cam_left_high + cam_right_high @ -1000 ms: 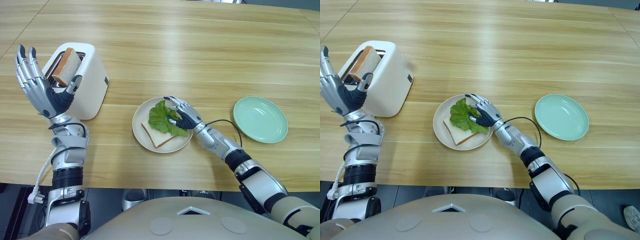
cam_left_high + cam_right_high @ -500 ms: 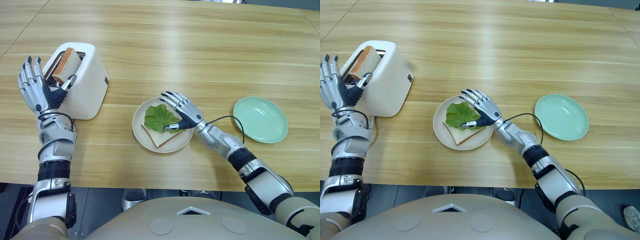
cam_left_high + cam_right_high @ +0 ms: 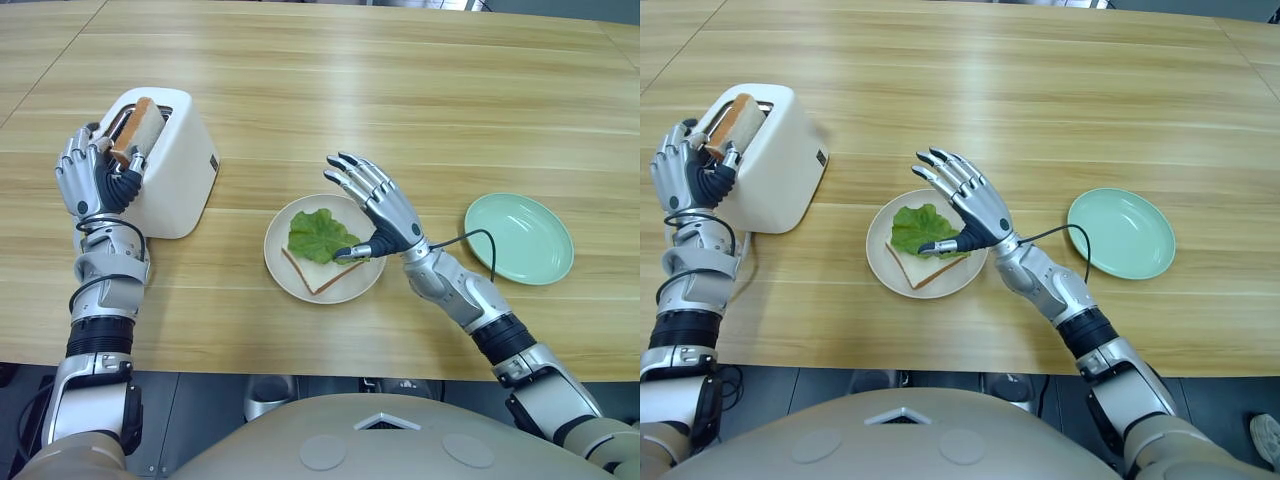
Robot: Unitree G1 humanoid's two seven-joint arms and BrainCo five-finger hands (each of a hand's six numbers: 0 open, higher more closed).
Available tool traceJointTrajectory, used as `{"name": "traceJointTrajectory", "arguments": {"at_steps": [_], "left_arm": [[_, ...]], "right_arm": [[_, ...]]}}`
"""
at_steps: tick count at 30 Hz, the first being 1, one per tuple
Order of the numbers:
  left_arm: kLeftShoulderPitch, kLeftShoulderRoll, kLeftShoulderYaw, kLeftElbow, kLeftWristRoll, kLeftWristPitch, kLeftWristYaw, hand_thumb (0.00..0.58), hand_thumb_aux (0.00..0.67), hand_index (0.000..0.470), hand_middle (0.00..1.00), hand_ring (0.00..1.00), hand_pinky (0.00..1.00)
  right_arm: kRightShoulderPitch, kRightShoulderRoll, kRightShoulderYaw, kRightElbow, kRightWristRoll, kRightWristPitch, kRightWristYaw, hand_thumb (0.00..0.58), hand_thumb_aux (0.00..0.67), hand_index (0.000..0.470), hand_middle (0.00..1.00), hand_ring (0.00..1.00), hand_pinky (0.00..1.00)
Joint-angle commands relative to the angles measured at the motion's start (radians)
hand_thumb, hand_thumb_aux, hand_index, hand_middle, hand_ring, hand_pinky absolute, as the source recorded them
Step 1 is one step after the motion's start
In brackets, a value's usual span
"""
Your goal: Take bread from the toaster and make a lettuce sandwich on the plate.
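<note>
Left hand [image 3: 90, 180] fingers are curled on the slice [image 3: 137, 125] in the toaster [image 3: 185, 175], apparently for lifting out. Right hand [image 3: 388, 212] is held spread wide and empty, with the lettuce [image 3: 315, 232] lying by its thumb tip.

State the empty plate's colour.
The empty plate is pale green, clearest in the left eye view.

A broad table [image 3: 400, 90] of pale wood stretches ahead, its long planks running side to side with fine seams between them. Soft light leaves a faint sheen across its middle. Dark grey floor [image 3: 560, 8] shows past the far edge and beneath the near one.
</note>
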Motion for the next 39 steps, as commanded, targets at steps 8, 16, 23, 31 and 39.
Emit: {"name": "traceJointTrajectory", "arguments": {"at_steps": [8,16,23,31,39], "left_arm": [[-0.059,-0.003,0.083,0.066,-0.118,-0.160,0.138,0.580,0.670,0.460,1.00,1.00,1.00],[-0.121,-0.061,0.136,-0.157,-0.150,-0.450,0.314,0.580,0.670,0.460,1.00,1.00,1.00],[-0.074,-0.194,-0.127,-0.356,-0.336,-0.616,-0.044,0.580,0.670,0.460,1.00,1.00,1.00],[0.035,-0.403,-0.293,-0.211,-0.565,-0.528,-0.372,0.580,0.670,0.460,1.00,1.00,1.00],[0.177,-0.524,-0.323,-0.180,-0.565,-0.465,-0.469,0.580,0.670,0.460,1.00,1.00,1.00]], "right_arm": [[0.010,0.044,-0.085,-0.006,0.073,-0.031,-0.005,0.000,0.000,0.000,0.00,0.00,0.00],[-0.013,0.073,-0.104,0.101,0.028,-0.008,-0.075,0.000,0.000,0.000,0.00,0.00,0.00],[-0.013,0.057,-0.105,0.119,-0.005,0.010,-0.106,0.000,0.000,0.000,0.00,0.00,0.00],[0.031,-0.004,-0.135,0.003,0.021,-0.039,-0.094,0.000,0.000,0.000,0.00,0.00,0.00],[0.095,-0.080,-0.140,-0.084,0.031,-0.094,0.008,0.000,0.000,0.000,0.00,0.00,0.00]]}}
